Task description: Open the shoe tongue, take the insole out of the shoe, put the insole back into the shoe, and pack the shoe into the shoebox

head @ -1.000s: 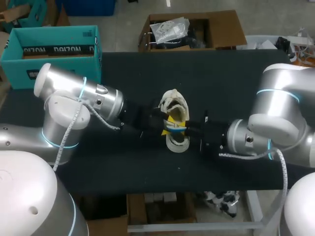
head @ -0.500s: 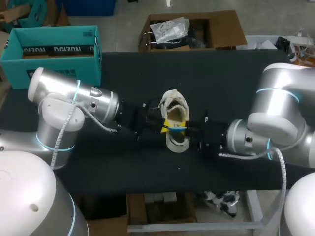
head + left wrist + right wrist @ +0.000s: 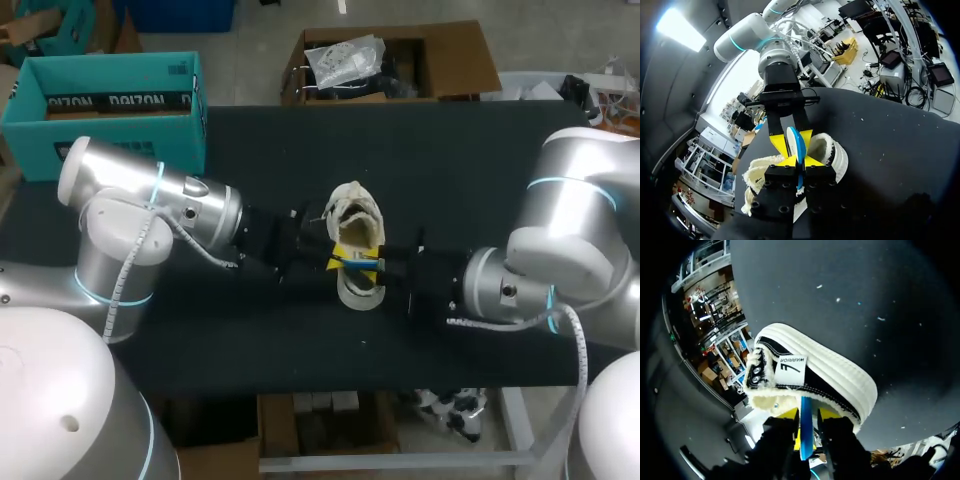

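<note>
A thin blue insole [image 3: 799, 145] stands on edge in the air, out of the shoe and just above its fleecy opening. Below it, a cream fleece-lined shoe [image 3: 357, 225] with a thick white rubber sole sits at the middle of the black counter [image 3: 450, 160].

My two arms meet over the shoe from opposite sides. My left tool [image 3: 800, 161] has its yellow tips pressed on the near end of the insole from both sides. My right tool [image 3: 808, 416] is still closing around the blue strip, which runs up between its fingers, with the shoe's side and tongue label just ahead of it. So only the left tool grips the insole for now.

An open teal cardboard shoebox [image 3: 110, 110] stands at the counter's far left corner, well apart from the shoe.

I judge that the insole is fully out, so this is the turn between taking it out and putting it back. Next, I think the right tool must grip too, and then one tool must let go. The other can then tip the insole flat, aim its front end into the opening and slide it down without snagging the fleece lining. Packing the shoe into the box is not yet begun.
</note>
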Controlling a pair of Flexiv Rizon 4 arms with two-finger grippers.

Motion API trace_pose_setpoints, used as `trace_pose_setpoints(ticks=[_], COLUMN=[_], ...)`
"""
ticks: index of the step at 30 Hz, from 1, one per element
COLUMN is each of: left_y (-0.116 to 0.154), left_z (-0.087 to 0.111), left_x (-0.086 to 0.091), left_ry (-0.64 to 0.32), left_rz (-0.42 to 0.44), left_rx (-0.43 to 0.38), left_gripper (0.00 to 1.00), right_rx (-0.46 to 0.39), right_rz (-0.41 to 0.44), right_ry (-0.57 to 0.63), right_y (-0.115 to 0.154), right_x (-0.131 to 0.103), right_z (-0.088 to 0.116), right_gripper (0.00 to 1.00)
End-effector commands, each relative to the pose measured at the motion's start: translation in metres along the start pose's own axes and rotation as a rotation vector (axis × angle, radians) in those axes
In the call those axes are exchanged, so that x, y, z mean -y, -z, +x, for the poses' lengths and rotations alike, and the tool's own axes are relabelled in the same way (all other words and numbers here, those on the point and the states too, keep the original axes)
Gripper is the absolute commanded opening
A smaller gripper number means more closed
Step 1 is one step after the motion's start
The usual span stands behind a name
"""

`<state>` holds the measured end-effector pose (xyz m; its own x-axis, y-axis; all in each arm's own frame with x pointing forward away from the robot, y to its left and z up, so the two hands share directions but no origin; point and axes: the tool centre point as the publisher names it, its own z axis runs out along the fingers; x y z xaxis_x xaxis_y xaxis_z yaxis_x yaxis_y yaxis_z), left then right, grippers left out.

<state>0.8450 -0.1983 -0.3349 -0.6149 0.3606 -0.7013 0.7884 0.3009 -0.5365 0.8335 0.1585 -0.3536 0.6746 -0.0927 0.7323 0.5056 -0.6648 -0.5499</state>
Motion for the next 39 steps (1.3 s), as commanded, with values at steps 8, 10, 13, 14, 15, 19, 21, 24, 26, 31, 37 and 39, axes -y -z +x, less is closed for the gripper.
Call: trace_pose_setpoints(ticks=[8, 10, 13, 14, 15, 19, 21, 24, 26, 31, 37, 39], left_y=[-0.006, -0.007, -0.007, -0.008, -0.009, -0.012, -0.014, -0.015, -0.014, -0.012, -0.013, -0.013], left_z=[0.001, 0.0, -0.001, -0.001, -0.002, -0.002, -0.002, -0.001, -0.001, -0.001, 0.0, 0.0], left_x=[-0.005, -0.007, -0.009, -0.01, -0.012, -0.017, -0.017, -0.014, -0.011, -0.009, -0.009, -0.009], left_ry=[0.0, 0.002, -0.001, -0.001, -0.002, 0.003, 0.007, 0.006, 0.001, 0.0, 0.005, 0.006], left_rz=[-0.011, -0.014, -0.011, -0.011, -0.012, -0.02, -0.023, -0.012, -0.006, 0.0, -0.011, -0.012], left_rx=[0.004, 0.013, 0.029, 0.031, 0.033, 0.036, 0.033, 0.024, 0.021, 0.022, 0.016, 0.015], left_gripper=[0.0, 0.0, 0.0, 0.0, 0.0, 0.0, 0.0, 0.18, 0.32, 0.24, 0.0, 0.0], right_rx=[-0.027, -0.024, -0.031, -0.031, -0.033, -0.038, -0.037, -0.034, -0.03, -0.029, -0.029, -0.032], right_rz=[0.005, 0.016, 0.03, 0.03, 0.03, 0.024, 0.012, -0.009, -0.02, -0.023, -0.02, -0.02], right_ry=[0.011, 0.014, 0.017, 0.017, 0.021, 0.027, 0.031, 0.031, 0.034, 0.038, 0.038, 0.034], right_y=[0.004, -0.001, -0.008, -0.009, -0.011, -0.016, -0.017, -0.017, -0.016, -0.016, -0.015, -0.011], right_x=[0.008, 0.005, 0.0, -0.001, -0.002, -0.008, -0.01, -0.013, -0.015, -0.016, -0.015, -0.014], right_z=[-0.003, -0.004, -0.006, -0.007, -0.007, -0.007, -0.007, -0.006, -0.006, -0.003, -0.002, -0.003], right_gripper=[0.0, 0.0, 0.0, 0.0, 0.0, 0.0, 0.0, 0.0, 0.0, 0.0, 0.0, 0.02])
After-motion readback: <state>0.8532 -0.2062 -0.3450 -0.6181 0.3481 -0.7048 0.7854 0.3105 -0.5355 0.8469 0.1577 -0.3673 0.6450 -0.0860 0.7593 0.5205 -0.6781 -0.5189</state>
